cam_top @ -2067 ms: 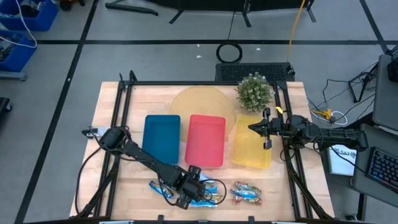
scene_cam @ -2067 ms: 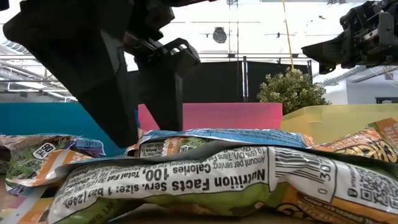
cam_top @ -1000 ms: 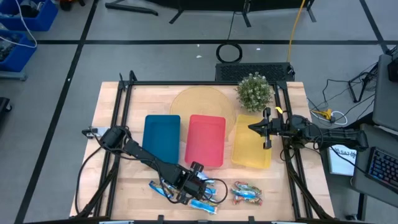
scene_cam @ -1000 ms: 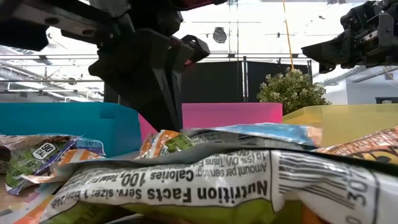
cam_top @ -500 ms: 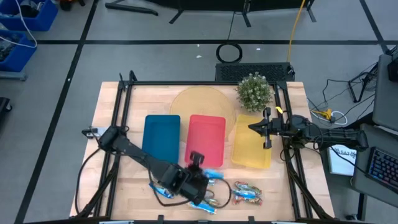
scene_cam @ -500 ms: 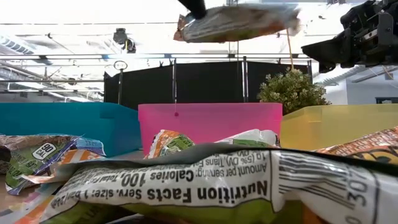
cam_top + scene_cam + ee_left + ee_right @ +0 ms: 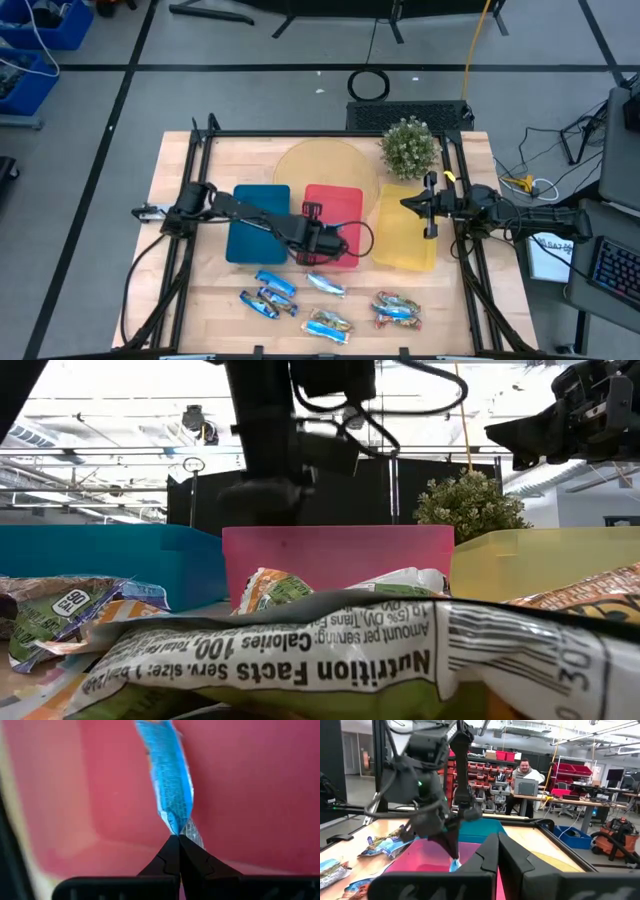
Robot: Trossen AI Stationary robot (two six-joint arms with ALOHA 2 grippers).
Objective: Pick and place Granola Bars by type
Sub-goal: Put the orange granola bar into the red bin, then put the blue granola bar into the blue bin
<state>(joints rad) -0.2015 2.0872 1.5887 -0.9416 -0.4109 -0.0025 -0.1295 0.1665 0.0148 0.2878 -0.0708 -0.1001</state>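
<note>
The nearest wrapper (image 7: pixel 300 660) in the low view carries upside-down print: "Nutrition Facts Serv. size: 1 bar (24g)", "Calories 100" and "Amount per serving". Another wrapper (image 7: pixel 60 610) at the left edge bears a round "90" style badge, too small to be sure of.

Taking the red tray (image 7: pixel 345 198) as the landmark: the left gripper (image 7: pixel 322 243) hangs over its front part, fingers (image 7: pixel 170 860) pinched fully together on the silver end of a blue granola bar (image 7: pixel 170 775), which dangles above the tray's red floor. Nothing else shows inside the tray. The blue tray (image 7: pixel 258 205) sits just beside it on the left arm's side, the yellow tray (image 7: pixel 400 250) just beside it on the other; neither shows any contents.

The loose Granola Bars (image 7: pixel 328 323) lie on the wooden table (image 7: pixel 200 300) in front of the red tray, in a few small groups.

The right gripper (image 7: pixel 429 208) waits above the yellow tray, its fingers (image 7: pixel 487 855) closed with nothing between them. A potted plant (image 7: pixel 408 146) stands behind the yellow tray.
</note>
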